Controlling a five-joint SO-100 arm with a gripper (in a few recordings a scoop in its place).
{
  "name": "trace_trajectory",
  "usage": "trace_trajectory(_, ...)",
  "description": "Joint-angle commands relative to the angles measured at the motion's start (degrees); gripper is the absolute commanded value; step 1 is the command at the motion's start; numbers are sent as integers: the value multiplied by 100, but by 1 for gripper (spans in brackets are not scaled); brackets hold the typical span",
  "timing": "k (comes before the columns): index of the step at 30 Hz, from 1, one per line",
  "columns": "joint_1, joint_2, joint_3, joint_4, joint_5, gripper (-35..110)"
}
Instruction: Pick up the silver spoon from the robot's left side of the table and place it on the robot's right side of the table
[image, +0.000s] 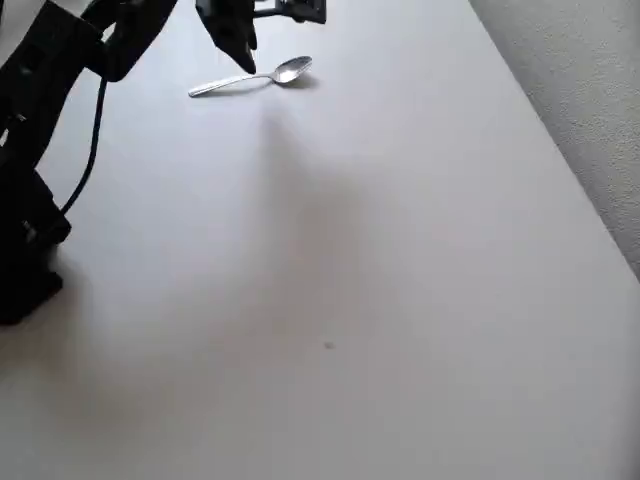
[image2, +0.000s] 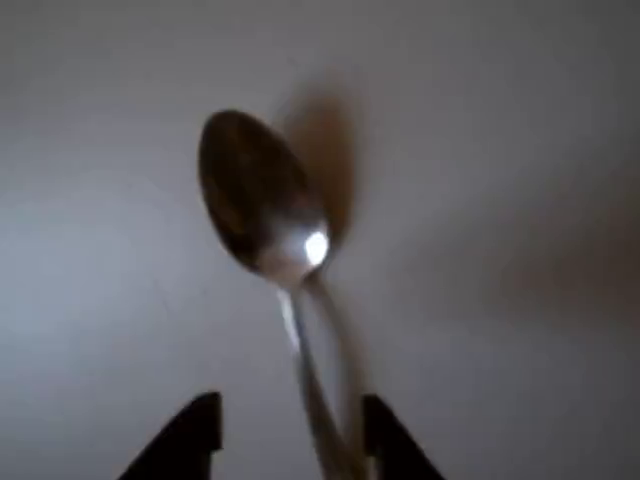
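In the overhead view the silver spoon lies on the table near its top edge, bowl to the right. The gripper hangs just above its handle, the arm's base at far left.

You've got the silver spoon flat on the white table near top edge, bowl to pic right. Gripper tip right at its handle, jaw state unclear.

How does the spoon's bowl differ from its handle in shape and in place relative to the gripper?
The bowl of the spoon is broad and oval; the handle is slim and flat. In the wrist view, the bowl lies beyond the gripper, while the handle runs between its open fingers. Both are shiny metal and lie on the white table.
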Motion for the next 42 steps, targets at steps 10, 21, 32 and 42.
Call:
trace_trajectory(10,-299,-615,-747,-18,-9,17)
trace_trajectory(21,-114,-765,-756,-79,-70,11)
trace_trajectory(32,-79,-826,-835,-79,-62,2)
trace_trajectory(42,-105,-949,-1011,-35,-35,-2)
